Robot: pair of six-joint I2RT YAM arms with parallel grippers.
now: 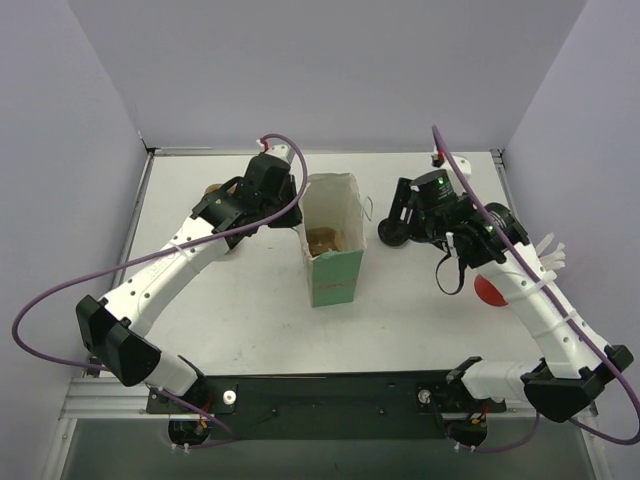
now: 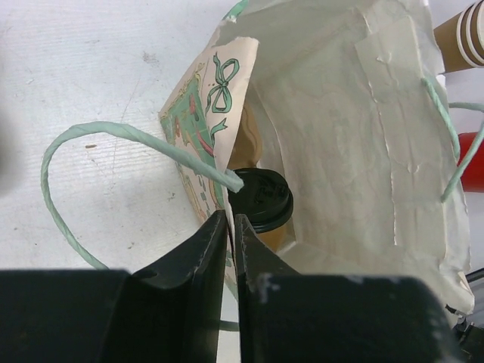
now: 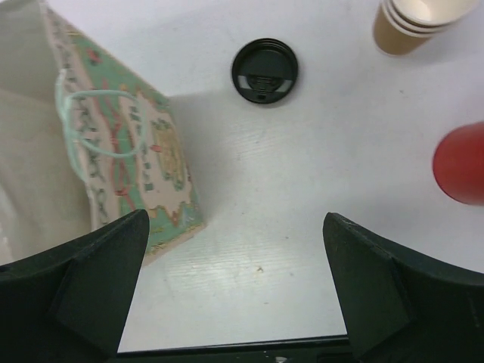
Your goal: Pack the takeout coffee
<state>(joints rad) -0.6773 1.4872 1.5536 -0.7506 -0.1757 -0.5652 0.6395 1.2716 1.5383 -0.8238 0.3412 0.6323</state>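
The takeout coffee (image 2: 261, 198), a brown paper cup with a black lid, stands inside the open paper bag (image 2: 363, 113) close to its near wall. My left gripper (image 2: 229, 215) is pinched on that wall's top edge, one finger outside and one inside, just beside the cup's lid. From above, the left gripper (image 1: 298, 215) sits at the left rim of the bag (image 1: 335, 275). My right gripper (image 3: 236, 227) hangs open over bare table to the right of the bag (image 3: 128, 151), holding nothing. In the top view the right gripper (image 1: 398, 215) is near the bag's right side.
A loose black lid (image 3: 264, 70) lies on the table by the bag. A stack of brown paper cups (image 3: 412, 23) and a red round object (image 3: 461, 162) sit beyond it. The bag's green twine handle (image 2: 113, 132) loops outward. Grey walls close in the table.
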